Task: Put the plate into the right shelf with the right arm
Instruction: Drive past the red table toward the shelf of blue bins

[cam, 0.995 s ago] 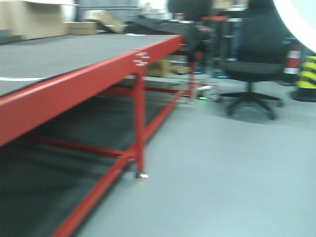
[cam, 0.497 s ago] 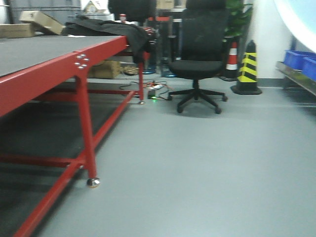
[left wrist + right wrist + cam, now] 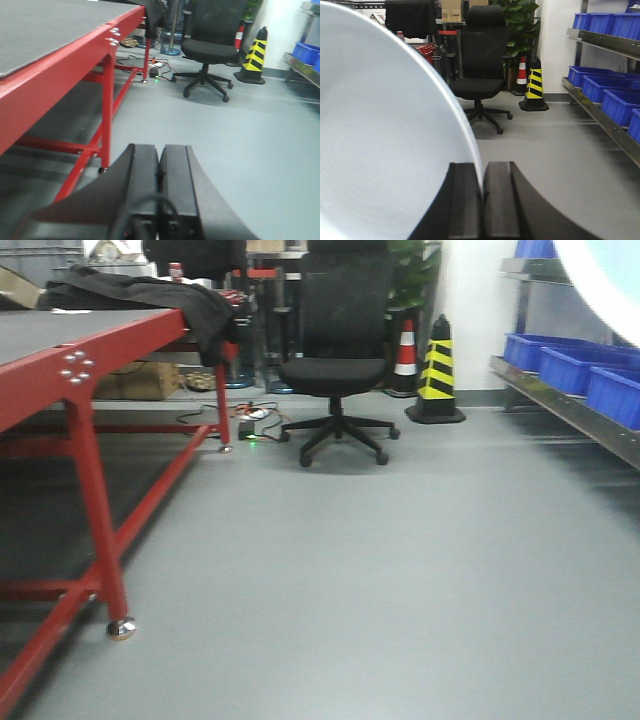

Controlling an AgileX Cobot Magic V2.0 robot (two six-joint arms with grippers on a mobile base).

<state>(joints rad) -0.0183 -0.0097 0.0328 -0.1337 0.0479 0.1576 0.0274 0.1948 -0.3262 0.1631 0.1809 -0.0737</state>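
The view has swung off the red worktop (image 3: 50,335) toward the right shelf (image 3: 570,412), so the approach is underway, with the right hand (image 3: 481,175) pinching the plate (image 3: 380,140) by its rim.

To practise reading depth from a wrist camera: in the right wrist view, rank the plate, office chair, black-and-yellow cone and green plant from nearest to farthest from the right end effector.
1. plate: gripped in the right end effector, on its left.
2. office chair: ahead, mid-floor.
3. black-and-yellow cone: beyond the chair, to its right.
4. green plant: farthest back, behind the cone.
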